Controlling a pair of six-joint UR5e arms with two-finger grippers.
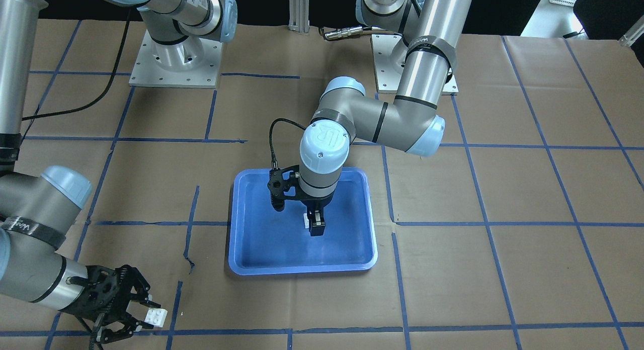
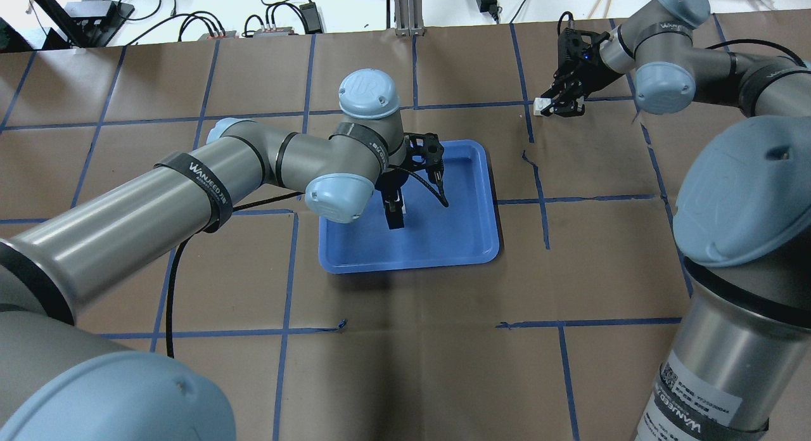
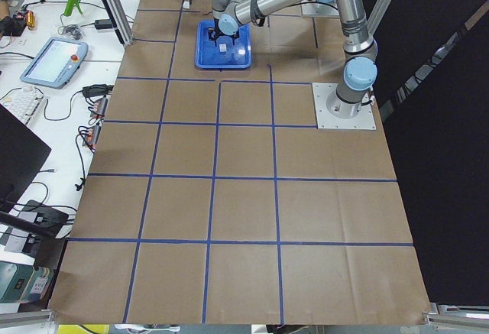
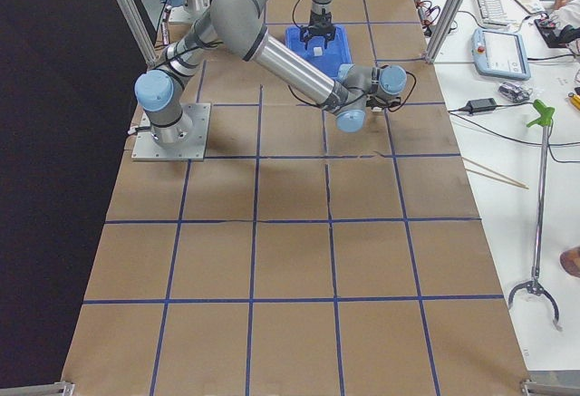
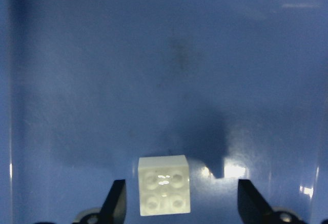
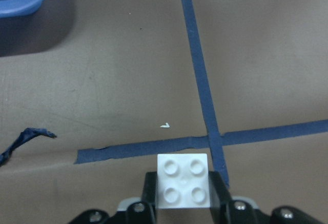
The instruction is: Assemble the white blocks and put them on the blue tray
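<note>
- Blue tray (image 1: 271, 242): first white block (image 5: 164, 185) well inside the rim, four studs showing, bare floor all round.
- Left gripper (image 1: 316, 227) fingers apart, straddling it.
- Right gripper (image 1: 146, 314), well off the tray, clamps second white block (image 6: 183, 181).

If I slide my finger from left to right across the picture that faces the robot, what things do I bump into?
right gripper and the white block it pinches → blue tray, with the left gripper and the other white block over its middle.
</note>
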